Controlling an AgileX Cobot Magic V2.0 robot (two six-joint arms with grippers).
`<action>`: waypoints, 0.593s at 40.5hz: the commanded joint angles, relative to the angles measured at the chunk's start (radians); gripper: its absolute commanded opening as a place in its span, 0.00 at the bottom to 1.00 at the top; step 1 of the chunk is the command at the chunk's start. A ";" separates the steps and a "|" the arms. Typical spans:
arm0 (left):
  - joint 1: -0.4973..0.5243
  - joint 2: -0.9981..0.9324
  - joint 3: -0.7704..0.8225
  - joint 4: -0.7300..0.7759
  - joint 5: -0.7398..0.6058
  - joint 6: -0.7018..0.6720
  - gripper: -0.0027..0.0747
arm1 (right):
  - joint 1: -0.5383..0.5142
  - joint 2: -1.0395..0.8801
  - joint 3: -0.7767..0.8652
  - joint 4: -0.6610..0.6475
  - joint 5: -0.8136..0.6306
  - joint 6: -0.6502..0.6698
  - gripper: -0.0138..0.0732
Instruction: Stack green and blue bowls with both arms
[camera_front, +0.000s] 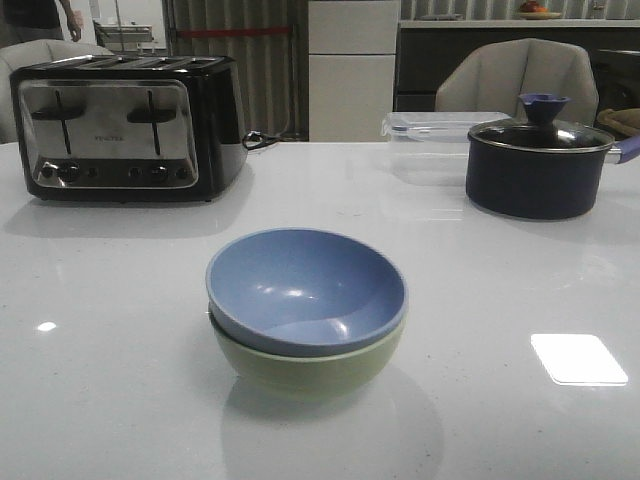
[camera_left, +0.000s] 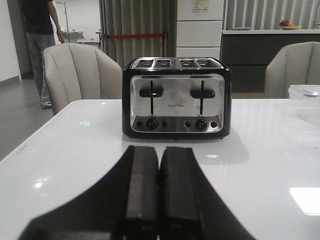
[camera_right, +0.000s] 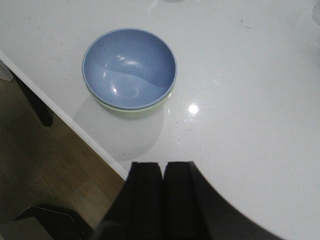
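Glossy white tabletop (camera_front: 120, 330) with light glare. 2 beige chairs (camera_left: 75, 75) (camera_front: 515, 75) behind. Grey curtain (camera_left: 137, 27), white cabinet (camera_front: 352, 70), dark counter (camera_front: 440, 60). Wooden floor (camera_right: 60, 165).

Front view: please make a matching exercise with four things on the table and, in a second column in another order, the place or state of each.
Things:
1. blue bowl
2. green bowl
3. toaster
4. pot

Places or states:
A. far left of the table
B. far right, with a lid on
C. nested inside another bowl
D. underneath, resting on the table

Pairs: 1-C, 2-D, 3-A, 4-B
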 joint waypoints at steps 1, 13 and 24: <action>0.002 -0.021 0.006 -0.011 -0.096 -0.010 0.15 | -0.051 -0.038 -0.006 -0.001 -0.082 -0.009 0.22; 0.002 -0.021 0.006 -0.011 -0.096 -0.010 0.15 | -0.344 -0.303 0.271 -0.001 -0.449 -0.009 0.22; 0.002 -0.021 0.006 -0.011 -0.096 -0.010 0.15 | -0.503 -0.537 0.556 -0.001 -0.721 -0.009 0.22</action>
